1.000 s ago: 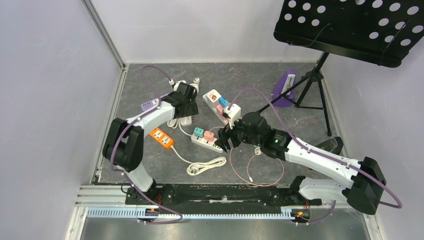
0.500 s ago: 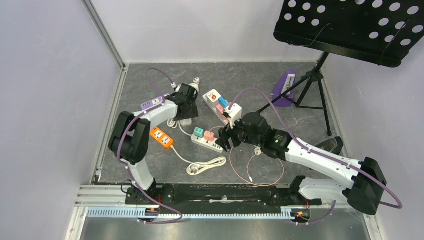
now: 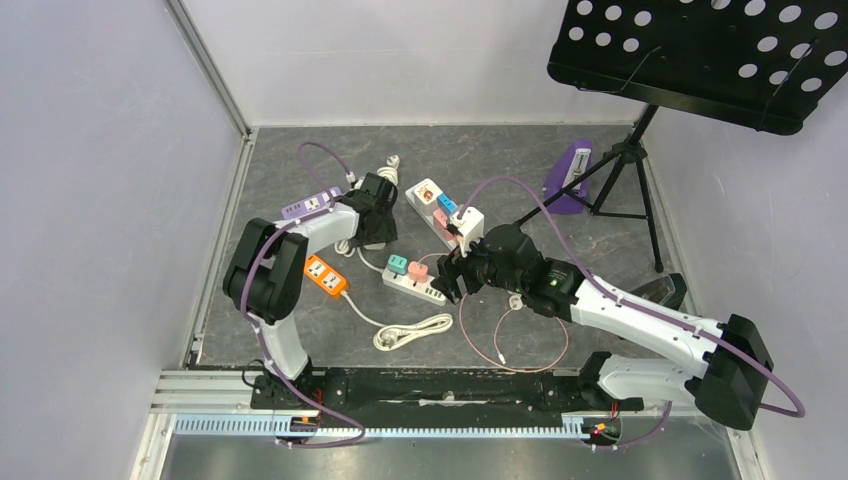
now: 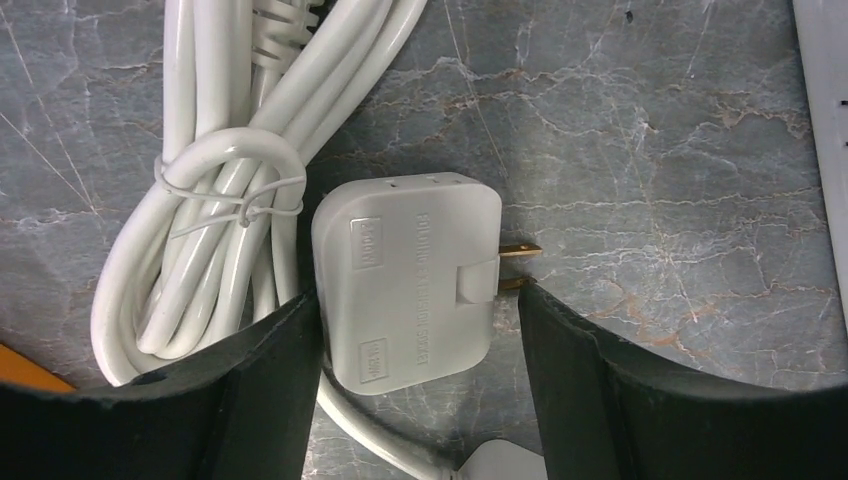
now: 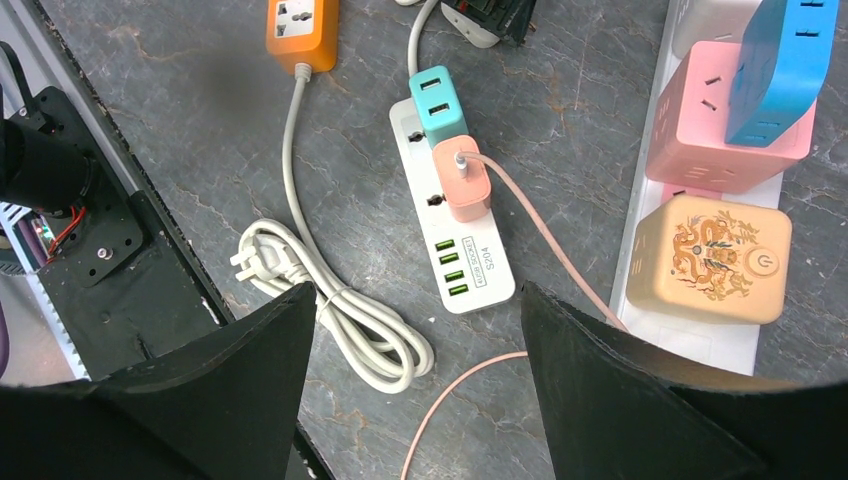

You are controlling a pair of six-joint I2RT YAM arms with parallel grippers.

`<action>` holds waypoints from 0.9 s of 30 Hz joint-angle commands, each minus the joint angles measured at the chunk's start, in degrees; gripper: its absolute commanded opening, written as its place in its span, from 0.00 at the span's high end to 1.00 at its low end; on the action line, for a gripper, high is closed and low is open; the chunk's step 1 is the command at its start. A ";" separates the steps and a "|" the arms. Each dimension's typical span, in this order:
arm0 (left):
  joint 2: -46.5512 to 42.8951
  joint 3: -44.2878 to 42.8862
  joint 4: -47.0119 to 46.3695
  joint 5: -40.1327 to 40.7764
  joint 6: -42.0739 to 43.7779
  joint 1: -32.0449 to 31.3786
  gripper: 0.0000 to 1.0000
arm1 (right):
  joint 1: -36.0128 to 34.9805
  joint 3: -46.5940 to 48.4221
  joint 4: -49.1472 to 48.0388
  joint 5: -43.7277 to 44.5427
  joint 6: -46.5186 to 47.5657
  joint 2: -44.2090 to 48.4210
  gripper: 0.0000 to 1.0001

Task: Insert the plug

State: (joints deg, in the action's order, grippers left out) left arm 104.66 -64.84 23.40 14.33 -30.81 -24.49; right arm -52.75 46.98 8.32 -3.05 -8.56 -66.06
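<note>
A flat white plug (image 4: 410,285) with two brass prongs (image 4: 520,250) pointing right lies on the grey floor. My left gripper (image 4: 418,300) is open and straddles it. The left finger (image 4: 270,380) is against the plug's left edge and the right finger (image 4: 590,380) is just below the prongs. In the top view the left gripper (image 3: 373,222) hides the plug. My right gripper (image 5: 415,292) is open and empty above a white power strip (image 5: 462,255), which holds a teal adapter (image 5: 438,105) and a pink charger (image 5: 462,180). It also shows in the top view (image 3: 450,275).
A tied white cord bundle (image 4: 200,200) lies left of the plug. An orange socket (image 3: 323,274), a coiled cord (image 3: 410,332), a long white strip (image 3: 445,215) with coloured cube adapters, a pink cable (image 3: 500,345), a music stand (image 3: 620,160) and a purple object (image 3: 570,175) are around.
My left gripper has moved down toward the floor. The right arm has not moved.
</note>
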 commanded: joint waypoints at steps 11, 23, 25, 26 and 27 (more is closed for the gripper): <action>-8.74 3.66 -3.26 -1.79 3.16 0.19 0.70 | 0.11 1.13 -0.38 2.70 -0.83 1.04 0.24; -29.98 7.07 -3.45 -17.66 9.97 0.06 0.89 | 0.11 4.70 -0.66 2.70 -2.80 1.65 0.24; -33.51 7.47 -3.36 -21.66 11.81 -0.10 0.90 | 0.11 5.95 -0.83 2.70 -3.25 2.61 0.24; -35.09 7.66 -3.87 -24.24 12.26 -0.18 0.90 | 0.11 6.29 -0.87 2.70 -3.58 3.04 0.24; -36.90 8.22 -5.04 -26.71 12.43 -0.44 0.90 | 0.11 6.63 -0.91 2.70 -4.01 3.58 0.24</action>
State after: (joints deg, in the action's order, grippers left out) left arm 74.06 -57.93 21.15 -1.06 -23.53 -24.38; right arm -52.75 49.32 9.19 -1.17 -10.79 -65.76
